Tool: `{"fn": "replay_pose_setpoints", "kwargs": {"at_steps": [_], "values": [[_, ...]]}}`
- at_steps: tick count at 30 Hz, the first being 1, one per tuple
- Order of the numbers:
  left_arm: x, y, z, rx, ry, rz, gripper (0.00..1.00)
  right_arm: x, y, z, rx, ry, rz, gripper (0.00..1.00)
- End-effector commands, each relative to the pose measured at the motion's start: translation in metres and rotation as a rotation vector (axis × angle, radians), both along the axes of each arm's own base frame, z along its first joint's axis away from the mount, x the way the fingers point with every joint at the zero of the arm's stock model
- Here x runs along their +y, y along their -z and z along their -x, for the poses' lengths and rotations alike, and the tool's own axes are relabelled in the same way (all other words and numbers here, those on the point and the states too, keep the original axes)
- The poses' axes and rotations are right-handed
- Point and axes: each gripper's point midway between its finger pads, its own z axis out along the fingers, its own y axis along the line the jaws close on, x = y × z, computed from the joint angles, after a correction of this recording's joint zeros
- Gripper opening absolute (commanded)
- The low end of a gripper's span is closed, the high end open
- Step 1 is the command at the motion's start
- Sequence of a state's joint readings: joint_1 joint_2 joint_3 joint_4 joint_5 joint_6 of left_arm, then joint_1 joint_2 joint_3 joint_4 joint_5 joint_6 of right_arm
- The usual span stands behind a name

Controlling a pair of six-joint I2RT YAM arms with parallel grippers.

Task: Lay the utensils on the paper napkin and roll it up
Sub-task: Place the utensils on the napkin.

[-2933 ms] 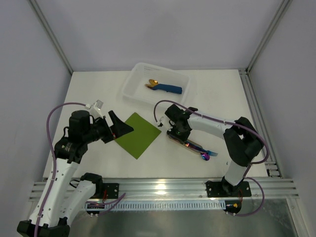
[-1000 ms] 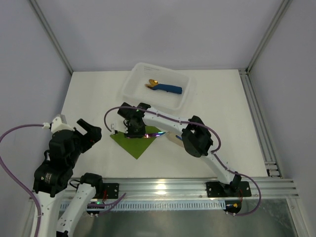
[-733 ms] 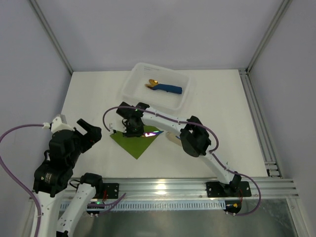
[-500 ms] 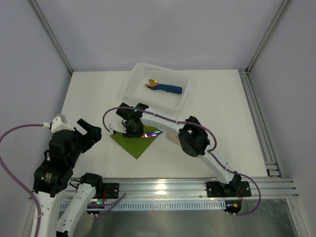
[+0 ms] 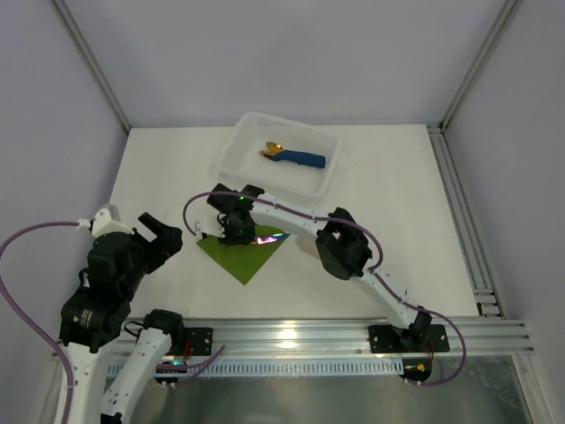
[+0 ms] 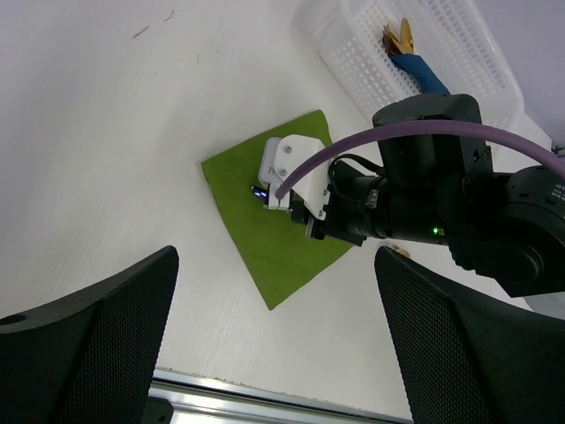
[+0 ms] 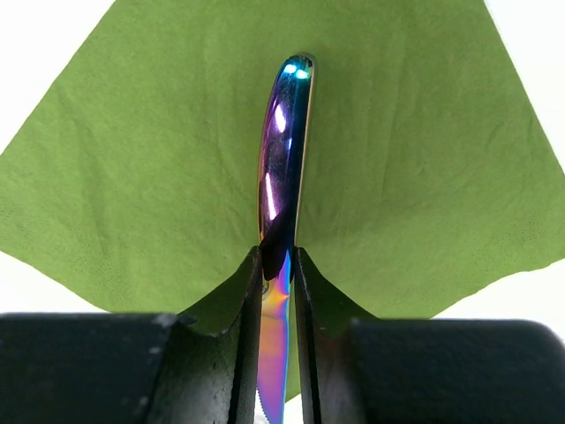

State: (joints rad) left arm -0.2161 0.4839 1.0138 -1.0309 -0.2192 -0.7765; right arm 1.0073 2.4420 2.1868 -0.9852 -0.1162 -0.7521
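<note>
Grips a slim iridescent purple-blue metal knife [image 7: 282, 150] in the narrow right pincer [image 7: 278, 261], over the thin olive-green paper napkin [image 7: 132, 177] on the white worktop [image 5: 388, 177], with the left pincer [image 5: 163, 237] wide and empty at near left. Could skid the knife off-centre or drag the unpinned sheet askew on release.

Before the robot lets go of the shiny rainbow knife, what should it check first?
1. Grip: the right gripper has its jaws shut on the knife. Ok.
2. Aim: the knife is over the green napkin, near its middle. Ok.
3. Height: is the knife touching the paper yet? Cannot tell.
4. Napkin: it lies open and flat, with no folded corner showing. Ok.
5. Other arm: the left gripper has its jaws open and is off to the side, away from the napkin. Ok.
6. Other utensils on the napkin: none show on it. Not ok.
</note>
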Motion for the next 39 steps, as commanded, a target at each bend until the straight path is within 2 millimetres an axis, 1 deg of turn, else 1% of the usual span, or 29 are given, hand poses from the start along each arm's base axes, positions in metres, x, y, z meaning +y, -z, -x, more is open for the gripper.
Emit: {"fn": "replay_pose_setpoints", "kwargs": {"at_steps": [1,19,26,37,39], "values": [[0.000,-0.003,0.000,-0.020,0.014,-0.016,0.93,0.015,-0.022,-0.016,-0.063,-0.010,-0.067,0.04],[-0.002,-0.004,0.000,-0.019,0.024,-0.010,0.94,0.010,-0.011,-0.024,-0.065,0.010,-0.047,0.04],[-0.002,-0.005,0.000,-0.020,0.026,-0.010,0.94,0.004,-0.007,-0.022,-0.052,0.017,-0.031,0.04],[-0.003,-0.006,0.000,-0.024,0.028,-0.008,0.94,0.002,-0.007,-0.021,-0.050,0.027,-0.024,0.04],[-0.003,-0.006,0.000,-0.023,0.029,-0.008,0.94,0.002,-0.008,-0.020,-0.052,0.025,-0.025,0.05]]}}
